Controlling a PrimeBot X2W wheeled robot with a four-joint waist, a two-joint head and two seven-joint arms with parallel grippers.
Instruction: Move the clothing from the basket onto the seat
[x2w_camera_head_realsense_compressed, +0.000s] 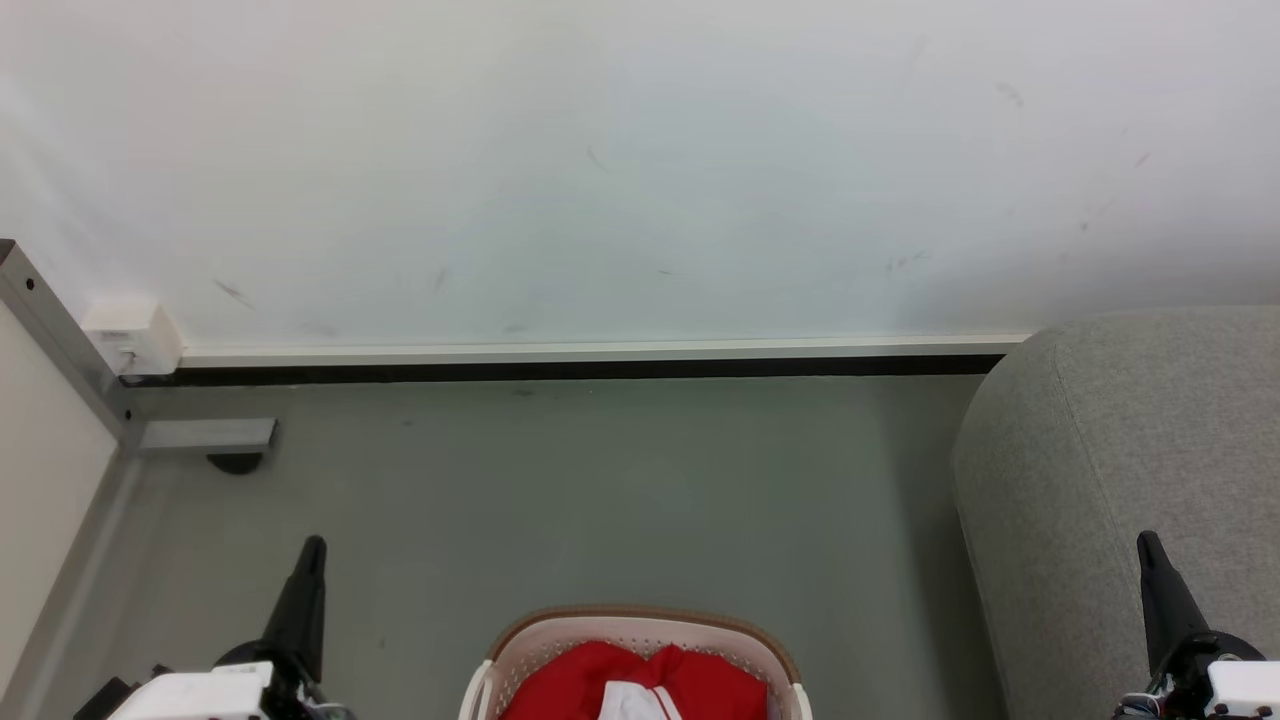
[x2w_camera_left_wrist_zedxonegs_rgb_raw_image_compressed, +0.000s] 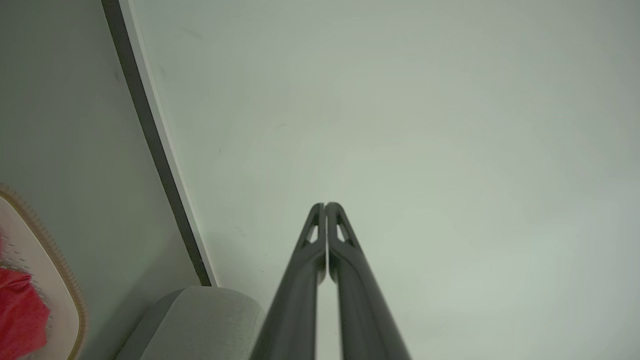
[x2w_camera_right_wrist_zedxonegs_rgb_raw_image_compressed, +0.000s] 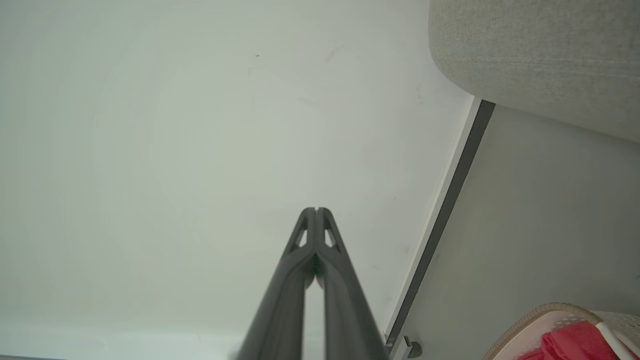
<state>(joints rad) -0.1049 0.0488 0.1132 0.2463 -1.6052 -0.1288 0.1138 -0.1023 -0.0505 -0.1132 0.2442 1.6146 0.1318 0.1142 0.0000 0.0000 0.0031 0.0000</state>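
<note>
In the head view, the basket sits at the bottom edge, only its far curve showing. The clothing lies heaped inside it. The left gripper stands to the left of the basket and the right gripper well to its right, each with its fingers pressed together and holding nothing. The seat rises to the right of the basket, a strip of bare floor between them.

The step in hand is judged to be the first reach. It would go best with the body bent until the whole basket is in sight. One pair of fingers should be spread before descending, then pinch a raised fold near the middle of the heap, away from the rim. The lift must be high enough that trailing cloth clears the rim.

In the left wrist view, the fingers meet at their tips, slim, dark and matte with slotted ends. The basket's brown woven-look rim curves around pale perforated plastic.

In the right wrist view, the fingers are likewise closed and empty. The red fabric looks soft and crumpled, with white trim. Beyond the basket, the seat is coarse grey weave with rounded corners.
</note>
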